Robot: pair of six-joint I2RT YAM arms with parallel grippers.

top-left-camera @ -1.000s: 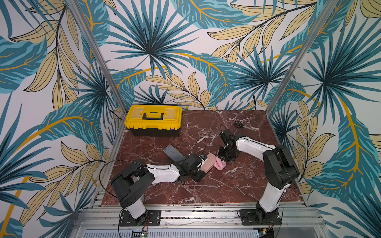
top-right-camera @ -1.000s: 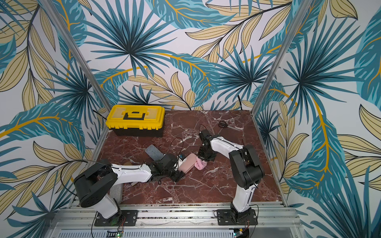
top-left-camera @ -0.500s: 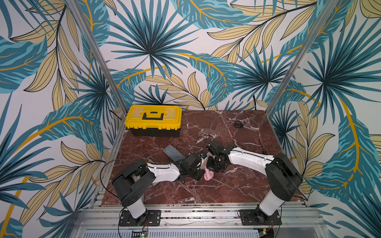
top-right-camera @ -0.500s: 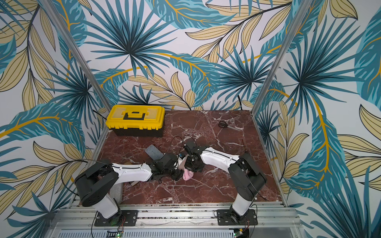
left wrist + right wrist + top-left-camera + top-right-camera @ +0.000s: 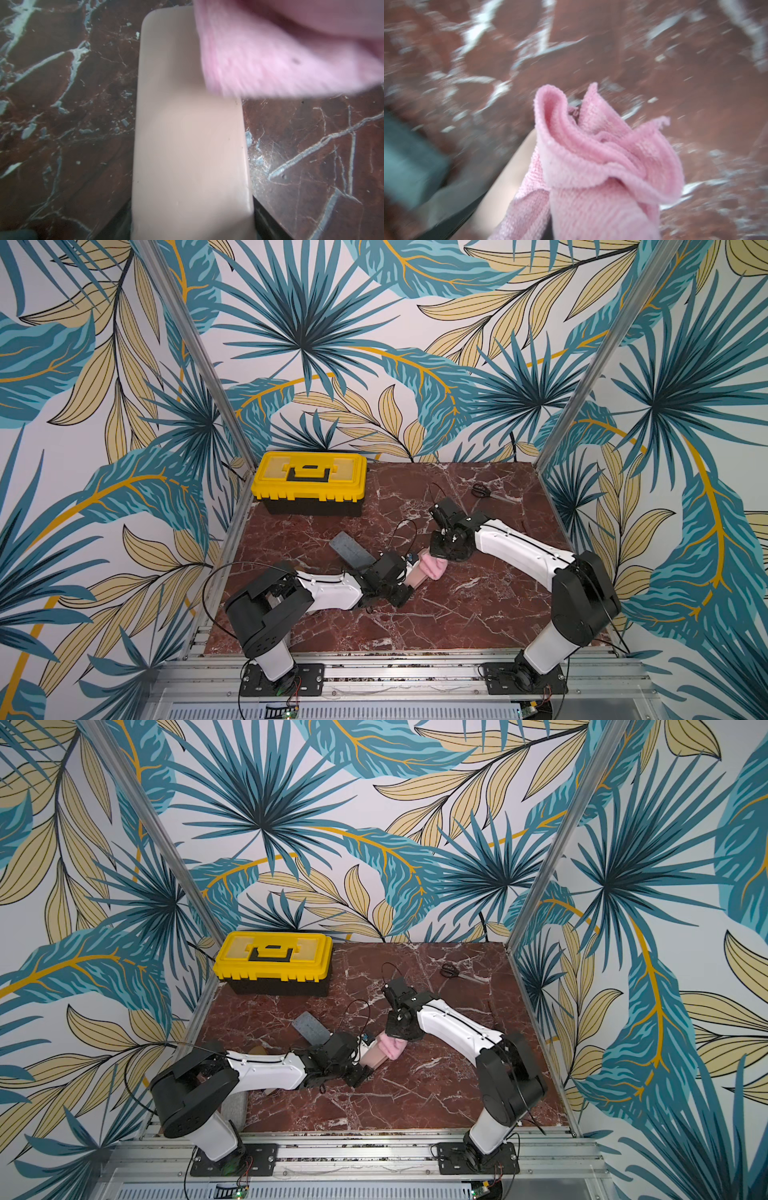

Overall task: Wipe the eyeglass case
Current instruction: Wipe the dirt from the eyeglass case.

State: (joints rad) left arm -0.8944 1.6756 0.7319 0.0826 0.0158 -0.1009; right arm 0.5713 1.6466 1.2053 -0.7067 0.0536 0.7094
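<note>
Two arms meet near the middle of the red marble table [image 5: 457,614], where the left gripper [image 5: 402,581] grasps one end of the beige eyeglass case [image 5: 417,580], its free end pointing toward the right arm. The right gripper [image 5: 441,559] is clenched on a bunched pink cloth [image 5: 434,569], which lies against that free end and covers one corner of it in the left wrist view. A yellow toolbox [image 5: 309,477] sits at the back on the left arm's side, a dark grey flat slab [image 5: 351,549] lies just beside the left gripper, and black scissors [image 5: 482,490] lie well apart near the back right.
</note>
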